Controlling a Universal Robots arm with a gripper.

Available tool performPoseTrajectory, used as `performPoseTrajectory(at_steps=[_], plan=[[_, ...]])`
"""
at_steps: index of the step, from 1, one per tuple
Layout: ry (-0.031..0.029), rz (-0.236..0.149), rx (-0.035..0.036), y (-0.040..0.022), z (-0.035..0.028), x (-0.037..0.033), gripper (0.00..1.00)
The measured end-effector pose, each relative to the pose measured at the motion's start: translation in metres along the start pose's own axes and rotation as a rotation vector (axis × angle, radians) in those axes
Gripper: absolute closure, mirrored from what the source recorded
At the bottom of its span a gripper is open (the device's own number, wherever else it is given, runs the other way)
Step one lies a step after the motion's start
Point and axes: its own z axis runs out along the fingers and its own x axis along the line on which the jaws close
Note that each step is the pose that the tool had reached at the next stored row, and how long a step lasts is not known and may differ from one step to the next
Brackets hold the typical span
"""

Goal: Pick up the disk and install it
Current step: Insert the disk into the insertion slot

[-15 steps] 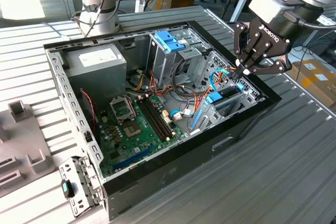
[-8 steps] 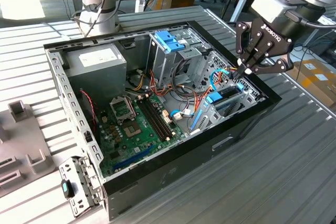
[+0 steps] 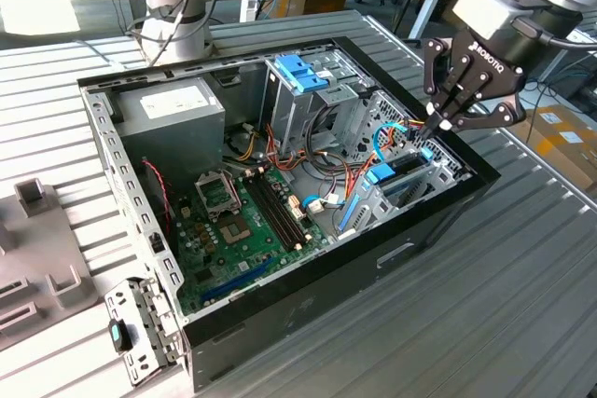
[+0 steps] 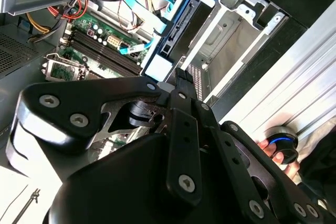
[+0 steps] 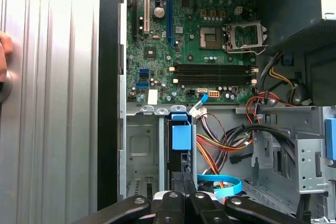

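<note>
The disk (image 3: 403, 176) stands on edge in the metal bay at the corner of the open computer case (image 3: 326, 272) on the exterior view's right. A blue rail runs along its upper side. My gripper (image 3: 444, 123) hangs just above the disk's outer end, its two fingers pressed together with nothing between them. In the first wrist view the shut fingertips of my gripper (image 5: 184, 181) lie over the disk's (image 5: 179, 150) narrow edge, below its blue tab. The second wrist view shows the gripper (image 4: 177, 78) tips close to the disk's (image 4: 181, 22) end.
Inside the case lie the green motherboard (image 3: 238, 221), a grey power-supply box (image 3: 168, 109), a drive cage with a blue handle (image 3: 300, 72) and loose coloured cables (image 3: 322, 198). A person's hand (image 4: 273, 150) rests on a knob outside the case. A grey fixture (image 3: 37, 258) sits on the slatted table.
</note>
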Motion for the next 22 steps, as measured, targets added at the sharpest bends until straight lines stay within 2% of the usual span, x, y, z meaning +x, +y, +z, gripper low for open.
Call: performPoseTrajectory(at_steps=[22], plan=[[0.0000,0.000,0.0000,-0.0219,-0.0016,0.0000,0.89]])
